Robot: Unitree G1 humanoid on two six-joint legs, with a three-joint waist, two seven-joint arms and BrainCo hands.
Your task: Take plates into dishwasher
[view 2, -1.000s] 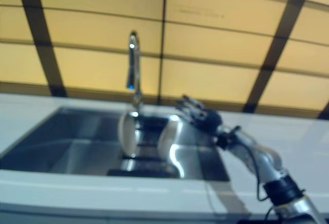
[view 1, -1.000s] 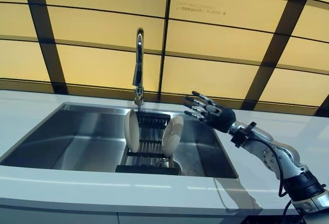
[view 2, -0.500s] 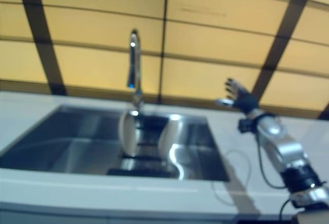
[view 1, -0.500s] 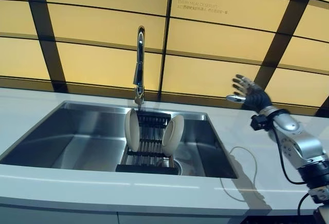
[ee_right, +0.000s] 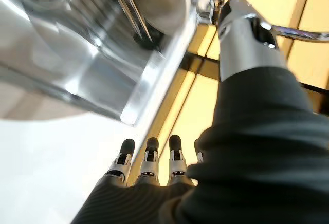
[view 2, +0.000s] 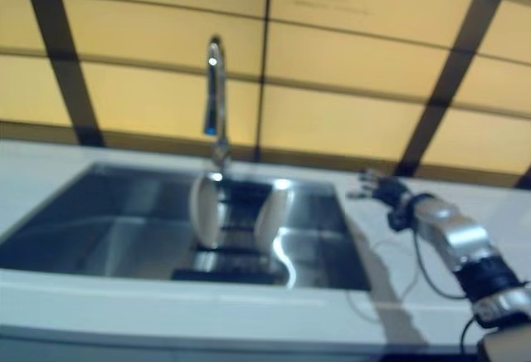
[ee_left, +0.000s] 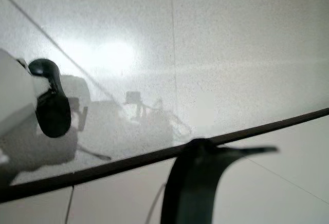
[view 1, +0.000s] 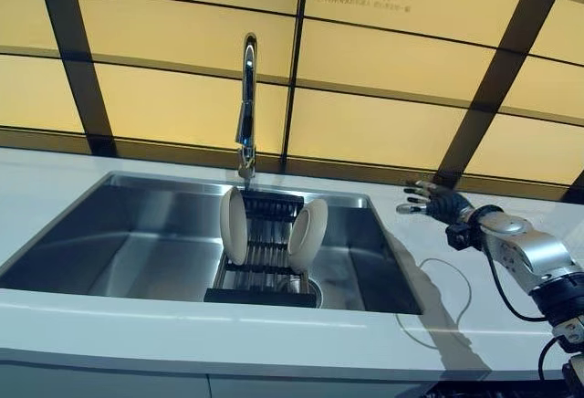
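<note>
Two white plates stand on edge in a black rack (view 1: pixel 264 281) inside the steel sink (view 1: pixel 68 234): the left plate (view 1: pixel 234 225) and the right plate (view 1: pixel 307 234), which leans right. My right hand (view 1: pixel 429 203) is open and empty, held over the white counter to the right of the sink, apart from the plates. Its straight fingers (ee_right: pixel 148 163) show in the right wrist view beside the sink's edge (ee_right: pixel 154 72). My left hand shows only at the edge of the left wrist view (ee_left: pixel 49 102), over a pale floor.
A tall chrome faucet (view 1: pixel 246 106) rises behind the sink, just above the rack. The white counter (view 1: pixel 274 329) runs along the front and both sides of the sink. A yellow panelled wall with dark strips (view 1: pixel 365 124) stands close behind.
My right hand has left its place next to the right plate, swung up and to the right, then come down over the counter right of the sink. The plates have not moved.
</note>
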